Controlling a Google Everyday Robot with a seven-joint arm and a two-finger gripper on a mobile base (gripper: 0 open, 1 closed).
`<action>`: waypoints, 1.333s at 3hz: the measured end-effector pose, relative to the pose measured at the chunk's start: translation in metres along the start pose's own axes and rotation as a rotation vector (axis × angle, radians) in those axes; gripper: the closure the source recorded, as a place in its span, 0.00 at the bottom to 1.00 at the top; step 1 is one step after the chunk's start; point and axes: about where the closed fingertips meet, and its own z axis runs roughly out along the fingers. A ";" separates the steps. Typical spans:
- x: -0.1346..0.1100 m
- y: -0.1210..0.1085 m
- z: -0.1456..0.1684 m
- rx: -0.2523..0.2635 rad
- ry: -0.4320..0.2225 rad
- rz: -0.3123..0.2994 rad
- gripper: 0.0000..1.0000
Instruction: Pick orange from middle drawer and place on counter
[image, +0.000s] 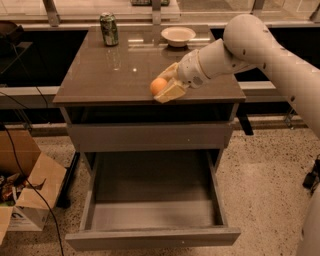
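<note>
The orange (158, 85) is held between the tan fingers of my gripper (163, 87), just above the front edge of the counter (110, 75). The gripper is shut on the orange, with my white arm reaching in from the upper right. Below, the middle drawer (150, 205) is pulled out wide; its grey floor is bare.
A green drink can (109, 29) stands at the counter's back left. A white bowl (178, 35) sits at the back centre. An open cardboard box (25, 190) with cables lies on the speckled floor at the left.
</note>
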 end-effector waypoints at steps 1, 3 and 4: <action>-0.004 -0.029 0.004 0.060 -0.058 0.005 1.00; 0.027 -0.101 0.002 0.212 -0.170 0.146 0.65; 0.039 -0.112 -0.003 0.260 -0.181 0.195 0.42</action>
